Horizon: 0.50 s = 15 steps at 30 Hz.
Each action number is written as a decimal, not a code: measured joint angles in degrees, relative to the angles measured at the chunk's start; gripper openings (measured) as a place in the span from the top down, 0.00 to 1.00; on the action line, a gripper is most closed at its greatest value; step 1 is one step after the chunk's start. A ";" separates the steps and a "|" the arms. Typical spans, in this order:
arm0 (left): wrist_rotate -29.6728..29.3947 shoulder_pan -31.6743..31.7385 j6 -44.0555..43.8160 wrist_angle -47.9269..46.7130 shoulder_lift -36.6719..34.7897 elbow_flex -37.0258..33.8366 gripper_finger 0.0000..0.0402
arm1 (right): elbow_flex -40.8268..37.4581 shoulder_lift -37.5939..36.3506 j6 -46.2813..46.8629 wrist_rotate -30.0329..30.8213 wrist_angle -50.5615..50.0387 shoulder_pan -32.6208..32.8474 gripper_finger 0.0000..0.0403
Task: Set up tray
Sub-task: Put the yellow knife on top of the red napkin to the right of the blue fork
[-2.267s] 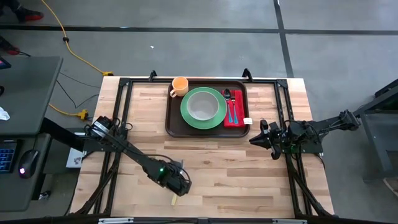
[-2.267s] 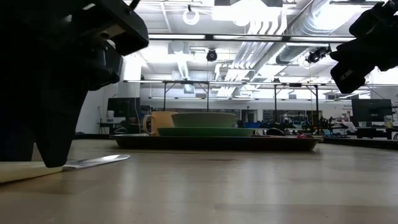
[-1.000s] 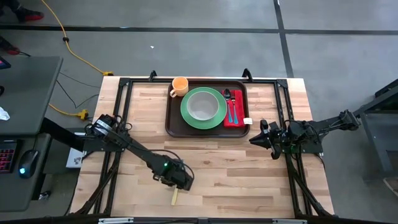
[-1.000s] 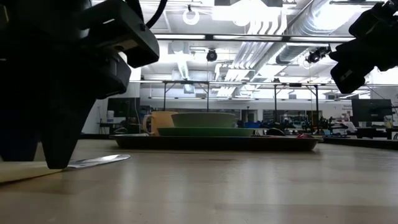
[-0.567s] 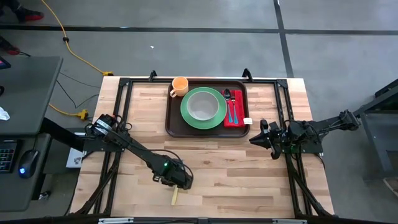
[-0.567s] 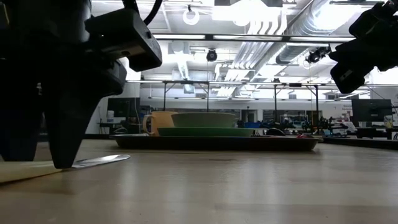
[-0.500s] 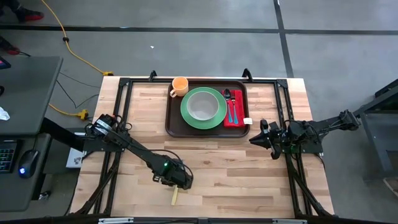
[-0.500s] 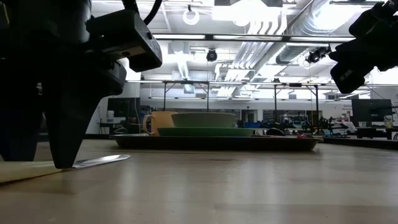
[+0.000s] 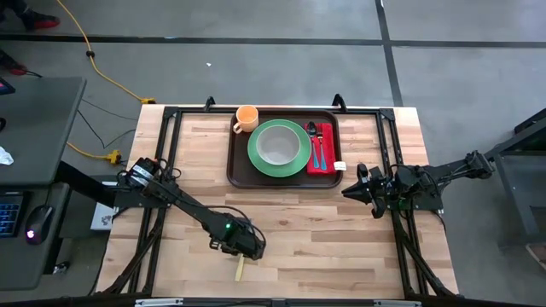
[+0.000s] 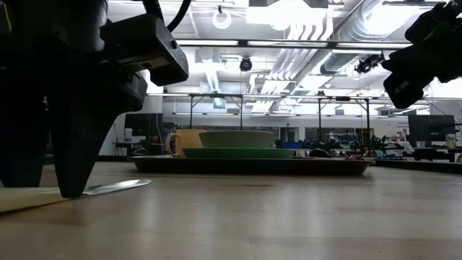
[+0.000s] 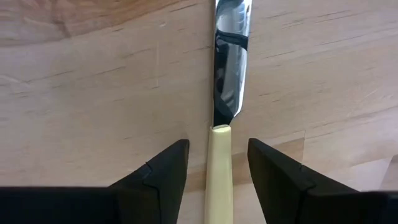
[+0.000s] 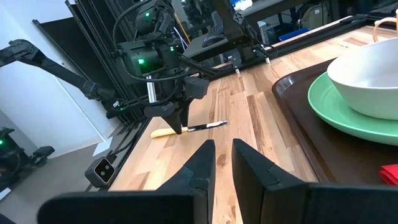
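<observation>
Knife (image 11: 222, 118) lying flat on the table (image 9: 324, 230), near the front edge and well apart from the tray (image 9: 238, 170). Pale handle and steel blade are seen in the left wrist view, the handle running between the fingers (image 11: 163, 168) of the left gripper (image 9: 248, 248). Fingers are spread open, one either side of the handle, not closed on it. In the low view the fingertips reach down to the table surface at the handle end; whether they touch the wood cannot be told.

Tray is placed at the far middle of the table. On it a green plate (image 9: 256, 153) with a white bowl (image 9: 278, 145), a red napkin (image 9: 328, 153) with cutlery at the plate's right, and an orange cup (image 9: 246, 118) at the far-left corner.

Right gripper (image 9: 352, 189) is held above the table off the tray's right near corner, waiting; fingers narrow with a small gap between them, nothing held.

Step judged in hand: grasp of the knife for carrying to the tray. For a sound grasp, the fingers should be kept centred over the handle just behind the blade joint, tips pressed low to the wood, since the handle is thin and lies flat. Closing should be slow and square, so the knife is not rolled or pushed aside. A short straight lift is advised before travel, to check the blade does not droop.
</observation>
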 joint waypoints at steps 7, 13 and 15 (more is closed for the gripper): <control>-0.05 0.00 1.63 -0.55 0.02 0.04 0.60 | 0.00 0.00 -0.15 -0.02 0.00 -0.01 0.92; 0.14 0.00 4.74 -0.76 0.04 -0.02 0.71 | 0.00 0.00 -0.18 -0.02 0.00 -0.01 0.92; 0.15 0.00 5.09 -0.92 0.04 -0.02 0.74 | 0.00 0.00 -0.20 -0.02 -0.01 -0.01 0.92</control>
